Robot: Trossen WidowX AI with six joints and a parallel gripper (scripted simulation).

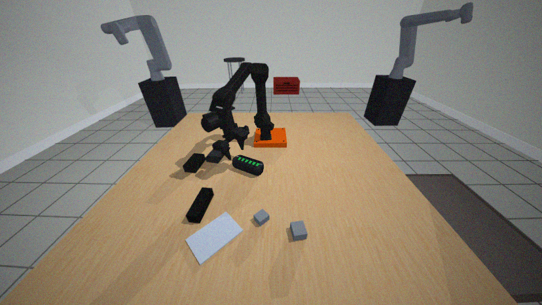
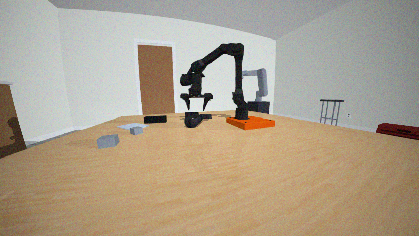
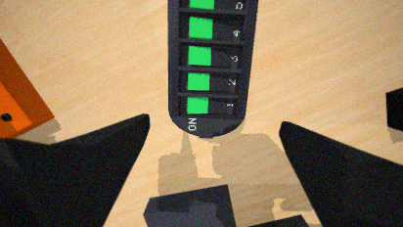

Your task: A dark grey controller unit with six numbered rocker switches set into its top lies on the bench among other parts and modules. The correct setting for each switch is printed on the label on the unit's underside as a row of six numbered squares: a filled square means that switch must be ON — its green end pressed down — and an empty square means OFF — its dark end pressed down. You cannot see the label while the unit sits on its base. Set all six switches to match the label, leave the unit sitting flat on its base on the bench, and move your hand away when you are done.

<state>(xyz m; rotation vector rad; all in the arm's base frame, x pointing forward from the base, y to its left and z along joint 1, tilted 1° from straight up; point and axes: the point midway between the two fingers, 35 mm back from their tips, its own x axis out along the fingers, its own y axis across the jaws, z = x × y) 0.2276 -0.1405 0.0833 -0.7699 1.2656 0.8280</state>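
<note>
The dark grey controller unit [image 1: 247, 168] [image 2: 192, 121] [image 3: 174, 73] sits on the bench with its switches facing up. In the wrist view, switches 1 to 4 and part of 5 show, with green ends on the side marked ON. The top view shows a row of green ends. Which ends are pressed down is unclear. The label underneath is hidden. My gripper [image 1: 235, 153] [image 2: 196, 110] [image 3: 214, 123] is wide open and empty, pointing down above the bench near the switch 1 end of the unit.
Two dark blocks [image 1: 194, 162] [image 1: 214, 156] lie beside the unit, close to the gripper. A long black block [image 1: 199, 204] [image 2: 155, 119], a pale flat plate [image 1: 214, 237] [image 2: 132, 125] and two grey blocks [image 1: 261, 216] [image 1: 298, 230] lie farther off. My orange base [image 1: 278, 137] [image 2: 259, 123] stands behind.
</note>
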